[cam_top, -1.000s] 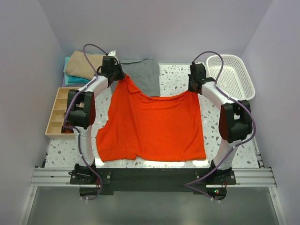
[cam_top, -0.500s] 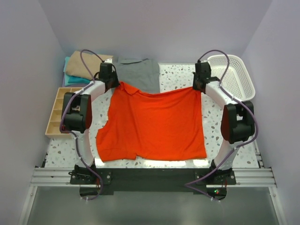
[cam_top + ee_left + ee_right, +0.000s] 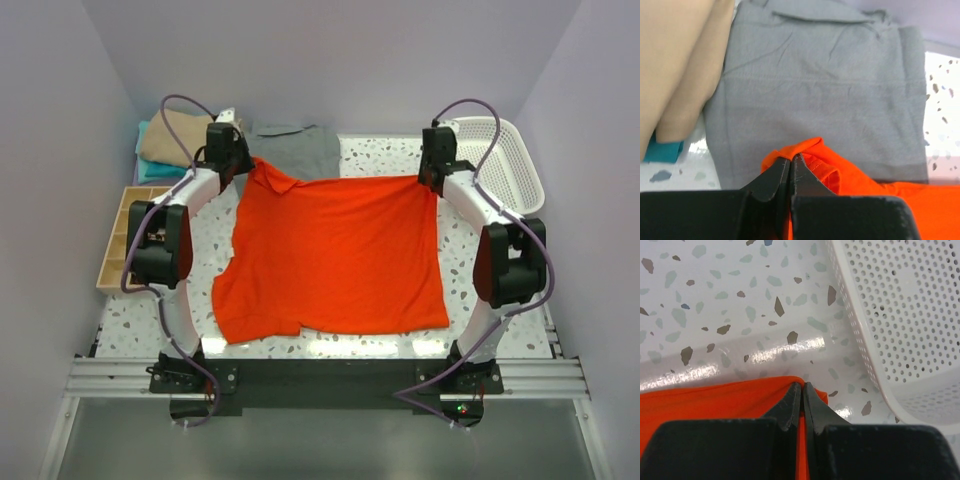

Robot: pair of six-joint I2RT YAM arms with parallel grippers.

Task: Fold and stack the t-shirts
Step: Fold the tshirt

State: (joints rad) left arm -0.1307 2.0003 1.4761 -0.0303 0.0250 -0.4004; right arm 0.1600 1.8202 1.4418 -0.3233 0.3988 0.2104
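Left gripper (image 3: 791,161) and right gripper (image 3: 802,388) pinch t-shirt (image 3: 330,255) (orange-red).

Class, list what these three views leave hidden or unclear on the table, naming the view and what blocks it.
- Top view: the grey t-shirt, near part under the orange t-shirt.
- Top view: the teal t-shirt, mostly under the tan t-shirt.
- Top view: the wooden tray, contents too small, partly behind the left arm.
- Right wrist view: the basket, cut off by the frame edge.
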